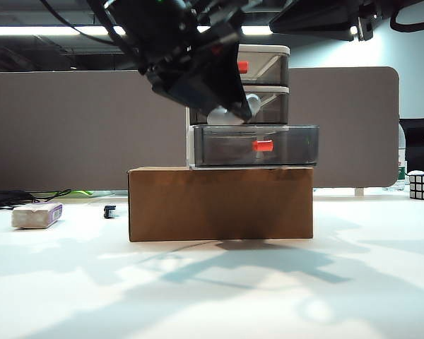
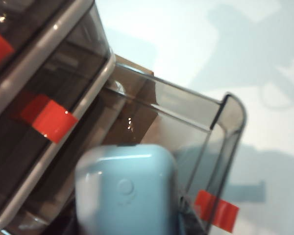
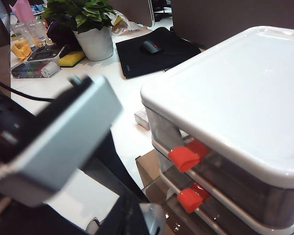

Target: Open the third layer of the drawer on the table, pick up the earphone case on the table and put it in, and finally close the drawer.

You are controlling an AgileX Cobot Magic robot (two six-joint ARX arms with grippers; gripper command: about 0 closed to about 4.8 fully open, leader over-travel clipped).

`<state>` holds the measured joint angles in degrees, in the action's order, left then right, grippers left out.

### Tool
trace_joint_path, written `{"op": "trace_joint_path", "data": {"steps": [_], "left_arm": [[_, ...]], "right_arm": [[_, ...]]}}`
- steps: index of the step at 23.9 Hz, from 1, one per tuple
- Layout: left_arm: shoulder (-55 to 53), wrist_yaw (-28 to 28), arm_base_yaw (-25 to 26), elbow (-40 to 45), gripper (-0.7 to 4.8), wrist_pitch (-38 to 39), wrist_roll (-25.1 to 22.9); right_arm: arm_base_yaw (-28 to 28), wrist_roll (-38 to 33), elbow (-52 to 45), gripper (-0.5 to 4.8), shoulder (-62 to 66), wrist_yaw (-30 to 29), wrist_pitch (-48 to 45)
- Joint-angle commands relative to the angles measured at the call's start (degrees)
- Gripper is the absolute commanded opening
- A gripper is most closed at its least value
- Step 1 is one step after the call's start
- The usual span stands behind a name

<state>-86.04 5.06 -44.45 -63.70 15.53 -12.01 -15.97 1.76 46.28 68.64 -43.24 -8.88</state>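
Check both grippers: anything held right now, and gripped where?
Left gripper holds the earphone case over the open third layer; the grip point is hidden. Right gripper holds nothing.

We can read no text, label, brand, number or sign anywhere in these pictures. The earphone case (image 2: 125, 193) held in the left gripper (image 1: 230, 113) carries only a plain embossed round mark, with no lettering we can make out. The drawer (image 1: 258, 106) behind that gripper and the third layer (image 1: 254, 146) just under it bear bare red-orange handles. The brown cardboard box (image 1: 220, 203) further below shows an unprinted face. Nothing near the right gripper is legible either.
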Motion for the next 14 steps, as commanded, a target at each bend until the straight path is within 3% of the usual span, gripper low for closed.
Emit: {"op": "trace_joint_path", "data": {"steps": [1, 8, 12, 14], "left_arm": [[-0.5, 0.3, 0.0, -0.5, 1.19, -1.4, -0.2], [-1.5, 0.3, 0.0, -0.5, 1.36, -1.5, 0.0], [-1.5, 0.3, 0.0, -0.5, 2.28, -1.5, -0.1], [-1.5, 0.3, 0.0, -0.5, 2.40, -1.5, 0.0]], "right_arm": [[0.0, 0.2, 0.4, -0.05, -0.4, -0.2, -0.3], [0.0, 0.2, 0.4, -0.05, -1.0, -0.2, -0.3], [0.0, 0.2, 0.4, -0.05, -1.1, -0.2, -0.3], [0.0, 0.2, 0.4, -0.05, -1.1, -0.2, -0.3]]}}
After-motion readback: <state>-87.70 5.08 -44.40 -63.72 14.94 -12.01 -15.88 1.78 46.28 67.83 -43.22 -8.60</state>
